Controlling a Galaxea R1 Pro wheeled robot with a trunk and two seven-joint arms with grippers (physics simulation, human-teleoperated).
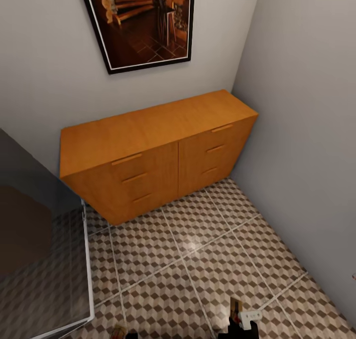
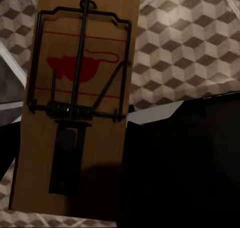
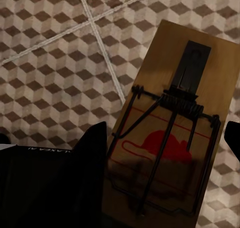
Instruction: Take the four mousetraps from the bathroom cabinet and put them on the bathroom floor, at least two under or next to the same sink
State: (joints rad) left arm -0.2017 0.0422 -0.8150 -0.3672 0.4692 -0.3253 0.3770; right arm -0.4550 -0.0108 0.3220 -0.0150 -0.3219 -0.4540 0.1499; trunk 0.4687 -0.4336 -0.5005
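Wooden mousetrap (image 2: 75, 108) pinched in my left gripper (image 2: 100, 198), another mousetrap (image 3: 170, 138) clamped in my right gripper (image 3: 165, 208), both over the tiled bathroom floor (image 1: 198, 260). Cabinet (image 1: 158, 151) drawers closed; nothing placed yet that I can see.

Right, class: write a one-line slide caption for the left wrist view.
A wooden mousetrap with a red mouse print and black wire spring, seen close above the cube-patterned bathroom floor.

Setting is reading as a home bathroom corner: cube-patterned floor tiles (image 1: 198, 260) running to grey walls, a wooden drawer cabinet (image 1: 158, 151), framed picture (image 1: 141, 22), smoky glass shower panel (image 1: 39, 250).
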